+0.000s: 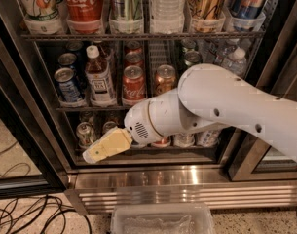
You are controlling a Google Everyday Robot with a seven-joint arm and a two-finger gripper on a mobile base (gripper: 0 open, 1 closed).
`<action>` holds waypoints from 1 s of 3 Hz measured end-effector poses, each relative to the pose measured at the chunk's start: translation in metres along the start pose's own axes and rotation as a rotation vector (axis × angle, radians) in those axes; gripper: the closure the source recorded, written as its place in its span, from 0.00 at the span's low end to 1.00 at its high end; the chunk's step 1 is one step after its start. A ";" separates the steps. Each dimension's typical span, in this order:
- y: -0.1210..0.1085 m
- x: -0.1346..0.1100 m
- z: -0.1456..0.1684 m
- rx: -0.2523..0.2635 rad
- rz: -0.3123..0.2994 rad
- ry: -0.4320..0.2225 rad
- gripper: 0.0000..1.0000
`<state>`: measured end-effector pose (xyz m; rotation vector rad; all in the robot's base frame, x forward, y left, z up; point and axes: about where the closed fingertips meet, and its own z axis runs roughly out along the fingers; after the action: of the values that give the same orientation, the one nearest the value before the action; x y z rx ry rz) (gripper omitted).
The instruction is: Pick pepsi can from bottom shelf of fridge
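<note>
Setting: probably an office break area or shop corner, not a home.

Evidence:
- fridge point(153, 179): glass-door display cooler with a brushed steel frame
- wire racks point(138, 35) stocked in lanes with drinks point(133, 84)
- speckled hard floor point(265, 223)
- loose black cables point(31, 213)
- clear plastic bin point(160, 221)

Gripper point(92, 155): at the left front of the bottom shelf point(196, 153).
</note>
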<state>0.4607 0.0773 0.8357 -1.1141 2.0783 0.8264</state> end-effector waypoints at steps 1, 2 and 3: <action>0.003 0.013 0.011 -0.001 0.034 -0.009 0.00; 0.018 0.049 0.031 0.013 0.106 -0.050 0.00; 0.049 0.097 0.060 0.062 0.166 -0.045 0.00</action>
<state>0.3896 0.0993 0.7363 -0.8919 2.1649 0.8507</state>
